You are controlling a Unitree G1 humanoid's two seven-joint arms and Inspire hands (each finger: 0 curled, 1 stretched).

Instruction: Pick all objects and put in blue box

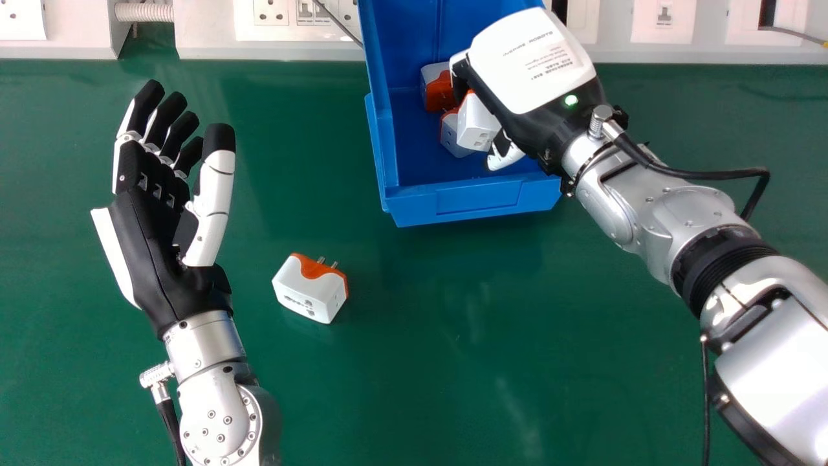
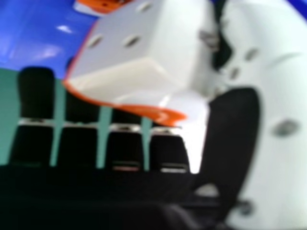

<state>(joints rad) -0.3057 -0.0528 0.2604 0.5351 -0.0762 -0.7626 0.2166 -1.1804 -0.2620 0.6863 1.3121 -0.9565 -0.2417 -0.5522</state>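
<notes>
So the right hand is over the blue box, and it looks clamped on a white and orange adapter, thumb on one side, fingers on the other. Two more plugs are already inside, right by the held one.

For the drop, I'd go gently: get it low over the bare floor toward the near wall, then ease the thumb away first so the plug slides off instead of getting flicked. Letting go right on top of the others could make it bounce or tip over. Lift straight up after, since the wrist is over the box's right side and could drag the rim.

Left hand is just idling, fingers apart, over the table. The last adapter sits beside it on the table, prongs toward the box, so that's probably next.
</notes>
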